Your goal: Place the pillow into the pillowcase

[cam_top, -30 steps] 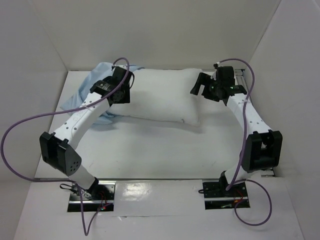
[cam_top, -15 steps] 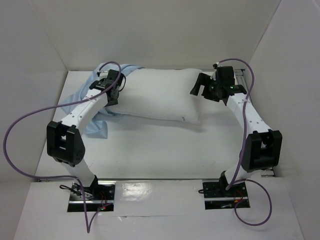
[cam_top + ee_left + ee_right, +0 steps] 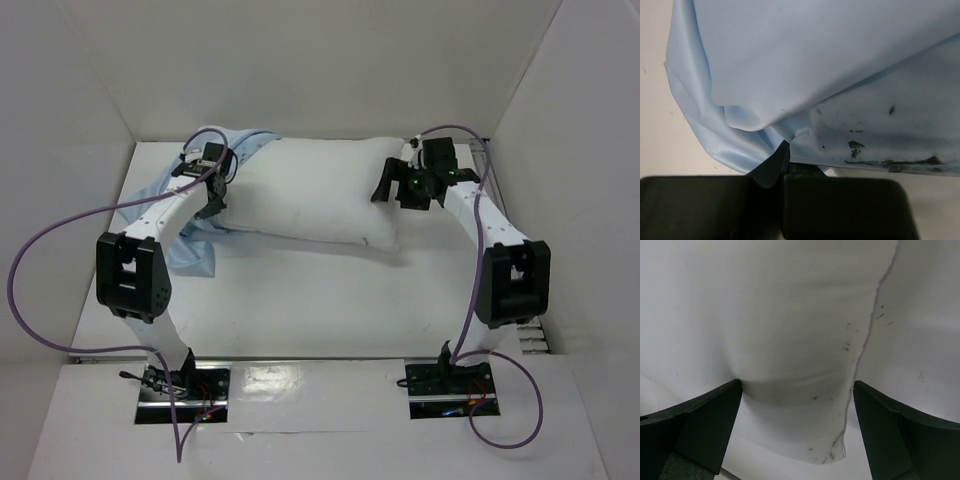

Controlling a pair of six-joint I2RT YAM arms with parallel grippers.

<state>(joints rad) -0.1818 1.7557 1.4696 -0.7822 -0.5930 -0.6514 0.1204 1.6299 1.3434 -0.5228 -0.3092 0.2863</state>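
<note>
Two grippers work at opposite ends of the pillow [image 3: 310,195], which lies lengthwise across the far half of the table [image 3: 300,300]. Starting left of the pillow, the pillowcase [image 3: 185,245] lies bunched and wrinkled against the pillow's left end. One fold climbs toward the pillow's far left corner and a flap hangs down on the near side. My left gripper [image 3: 212,197] sits at that left end, over the blue cloth. In the left wrist view my left gripper [image 3: 784,165] has its two fingers pressed together, with a small pleat of the pillowcase [image 3: 815,60] pinched between them. The rest of the cloth spreads away above the fingers in smooth sheets.

The pillow itself is plump, white and flat on the table. At its right end my right gripper [image 3: 386,186] points in toward the cushion. From the right wrist, my right gripper [image 3: 797,390] stands spread wide, holding nothing tight. The pillow [image 3: 790,330] bulges into the gap between the fingers, and a seam dotted with dark specks runs down it.
</note>
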